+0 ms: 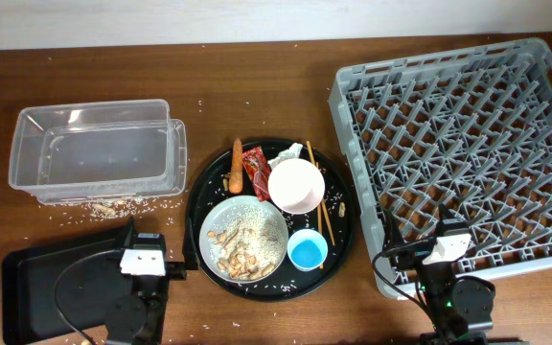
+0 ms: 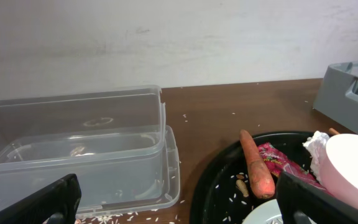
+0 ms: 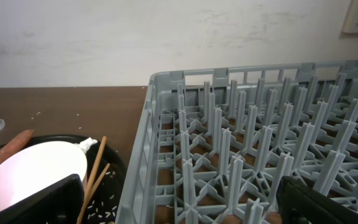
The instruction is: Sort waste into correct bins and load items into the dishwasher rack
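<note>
Spread wide and gripping nothing at left gripper [image 2: 185, 202] and right gripper [image 3: 185, 202] alike, so judged barely begun: carrot [image 1: 236, 165], wrapper [image 1: 255, 172], tissue [image 1: 289, 152], peanuts [image 1: 236, 254], bowl [image 1: 296, 185], cup [image 1: 307, 250], chopsticks [image 1: 324, 206] and plate [image 1: 278, 222] all on the round tray [image 1: 197, 192], rack [image 1: 468, 144] bare, tub [image 1: 94, 153] nearly so.

Overhead view: the left arm [image 1: 127, 311] is seen at the lower left of the frame and the right arm [image 1: 453, 307] at the lower right. Wrist views: the left gripper [image 2: 179, 202] and the right gripper [image 3: 179, 199] are shown with their dark fingers spread wide, towards the bottom corners.
</note>
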{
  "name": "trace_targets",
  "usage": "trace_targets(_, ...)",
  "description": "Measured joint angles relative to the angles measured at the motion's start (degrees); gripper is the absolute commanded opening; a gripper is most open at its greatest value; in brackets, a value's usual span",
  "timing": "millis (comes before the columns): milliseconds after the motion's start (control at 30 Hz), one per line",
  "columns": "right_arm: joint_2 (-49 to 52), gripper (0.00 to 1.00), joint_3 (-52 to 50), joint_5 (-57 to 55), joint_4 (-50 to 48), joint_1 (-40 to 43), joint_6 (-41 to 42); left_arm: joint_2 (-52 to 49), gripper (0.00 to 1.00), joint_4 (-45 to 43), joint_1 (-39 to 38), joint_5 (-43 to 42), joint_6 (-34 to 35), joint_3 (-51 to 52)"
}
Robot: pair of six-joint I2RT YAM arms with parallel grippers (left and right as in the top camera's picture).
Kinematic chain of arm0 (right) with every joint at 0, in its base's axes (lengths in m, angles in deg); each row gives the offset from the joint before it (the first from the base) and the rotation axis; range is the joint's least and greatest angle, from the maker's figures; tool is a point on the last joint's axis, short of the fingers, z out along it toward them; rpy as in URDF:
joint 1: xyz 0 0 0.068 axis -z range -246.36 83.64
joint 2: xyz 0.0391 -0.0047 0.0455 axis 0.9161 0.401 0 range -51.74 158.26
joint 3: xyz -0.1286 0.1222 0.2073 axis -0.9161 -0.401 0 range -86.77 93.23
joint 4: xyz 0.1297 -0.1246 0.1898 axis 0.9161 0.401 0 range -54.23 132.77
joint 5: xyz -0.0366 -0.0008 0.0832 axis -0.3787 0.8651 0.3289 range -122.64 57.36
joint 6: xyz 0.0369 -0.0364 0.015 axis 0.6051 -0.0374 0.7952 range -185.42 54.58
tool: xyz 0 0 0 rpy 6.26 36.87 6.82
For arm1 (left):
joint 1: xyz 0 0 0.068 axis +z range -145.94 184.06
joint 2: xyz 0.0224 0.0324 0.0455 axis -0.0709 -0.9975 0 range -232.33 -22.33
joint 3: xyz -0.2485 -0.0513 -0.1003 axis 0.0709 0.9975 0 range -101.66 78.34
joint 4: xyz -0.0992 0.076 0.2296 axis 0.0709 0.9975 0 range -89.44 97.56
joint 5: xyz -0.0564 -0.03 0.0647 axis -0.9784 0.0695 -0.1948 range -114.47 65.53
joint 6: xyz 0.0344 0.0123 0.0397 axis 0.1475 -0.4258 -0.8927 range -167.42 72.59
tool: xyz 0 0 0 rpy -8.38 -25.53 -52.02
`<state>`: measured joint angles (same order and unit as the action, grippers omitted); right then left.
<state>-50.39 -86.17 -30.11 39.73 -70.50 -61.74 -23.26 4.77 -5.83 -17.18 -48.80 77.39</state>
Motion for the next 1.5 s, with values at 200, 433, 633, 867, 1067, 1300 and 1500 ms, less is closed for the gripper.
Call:
trace_targets(200, 0.0, 0.98, 0.0, 0.0, 0.0, 0.0, 0.0, 0.0, 0.99, 0.0, 0.0, 0.0, 0.0, 0.0)
trace_targets(433, 0.0, 0.98, 0.0, 0.0, 0.0, 0.0, 0.0, 0.0, 0.99, 0.0, 0.0, 0.0, 0.0, 0.0)
trace_targets(633, 0.0, 0.98, 0.0, 0.0, 0.0, 0.0, 0.0, 0.0, 0.99, 0.0, 0.0, 0.0, 0.0, 0.0)
trace_targets(867, 0.0, 0.98, 0.0, 0.0, 0.0, 0.0, 0.0, 0.0, 0.99, 0.0, 0.0, 0.0, 0.0, 0.0)
trace_targets(1067, 0.0, 0.98, 0.0, 0.0, 0.0, 0.0, 0.0, 0.0, 0.99, 0.0, 0.0, 0.0, 0.0, 0.0)
trace_targets(1300, 0.0, 0.98, 0.0, 0.0, -0.4, 0.0, 0.0, 0.0, 0.99, -1.9, 0.0, -3.6, 0.0, 0.0)
trace_targets(1500, 0.0, 0.98, 0.0, 3.4, -3.7, 0.0, 0.0, 0.0, 0.99, -5.4, 0.0, -9.1, 0.0, 0.0)
